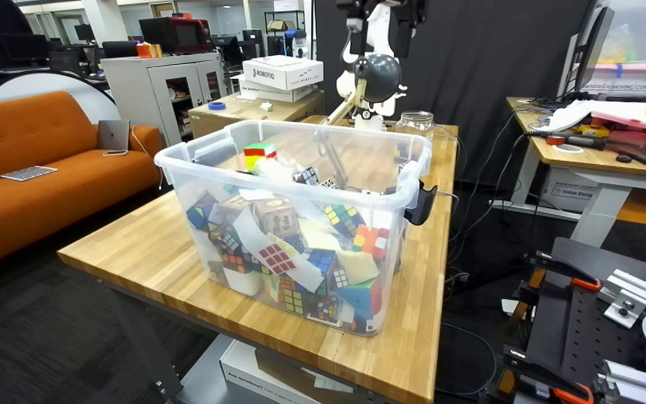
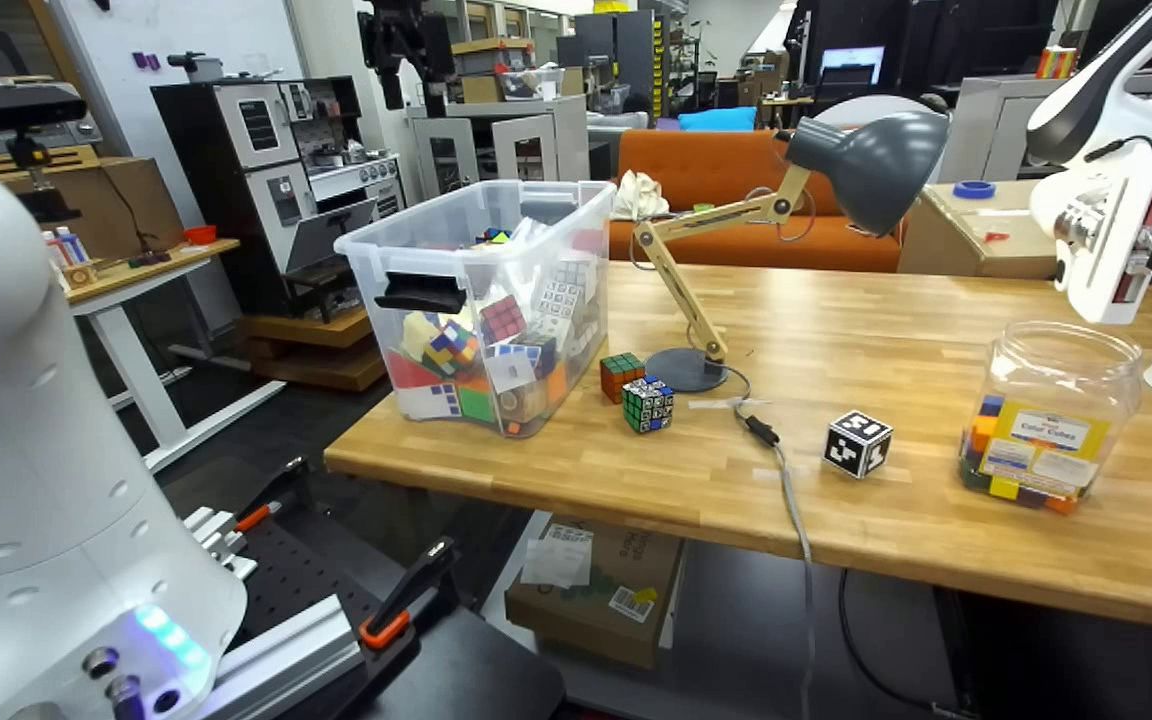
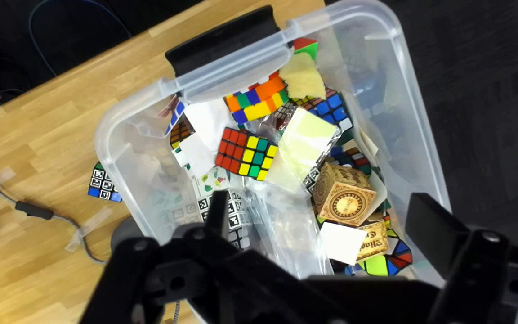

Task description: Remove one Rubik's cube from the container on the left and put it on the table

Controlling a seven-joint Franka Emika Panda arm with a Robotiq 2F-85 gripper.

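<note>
The see-through container [image 1: 278, 184] stands on the wooden table [image 1: 132, 241], filled with Rubik's cubes, papers and plastic wrapping. In the wrist view a Rubik's cube [image 3: 247, 153] with a red face and a yellow-green face lies on top of the heap, ahead of the fingertips. A multicoloured Rubik's cube [image 3: 259, 100] sits nearer the container's handle. My gripper [image 3: 319, 200] is open above the container, its fingers wide apart with nothing between them. Both exterior views show the gripper [image 2: 414, 98] hanging well above the rim [image 2: 416, 255]. Deeper cubes are hidden by paper and wrapping.
Close beside the container on the table are a green-orange cube [image 2: 622, 376] and a patterned cube [image 2: 648, 404]. A desk lamp [image 2: 881, 170] leans nearby. Further along are a black-and-white marker cube [image 2: 858, 443], a cable [image 2: 791, 500], a clear jar [image 2: 1046, 440] and a white arm [image 2: 1126, 210].
</note>
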